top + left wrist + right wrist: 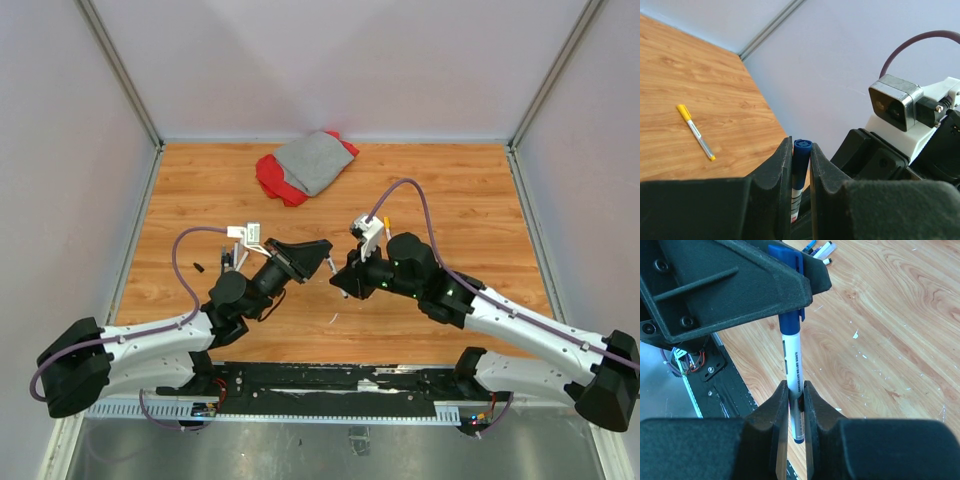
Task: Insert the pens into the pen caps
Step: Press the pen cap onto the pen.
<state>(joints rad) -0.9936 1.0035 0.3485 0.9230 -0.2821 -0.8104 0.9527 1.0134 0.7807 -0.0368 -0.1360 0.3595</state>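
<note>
Right wrist view: a white pen [792,357] is clamped at its barrel by the right hand [796,390], above the bench [890,340]. Its upper end is seated in a blue cap [790,322], which is pinched tight in the left hand [801,150].

White pen [792,365] in blue cap [789,324], aloft between two pairs of fingers [771,430]; yellow-capped pen [696,132] flat, apart.

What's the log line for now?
left gripper: shut on blue cap | right gripper: shut on blue pen | cap over pen end
</note>
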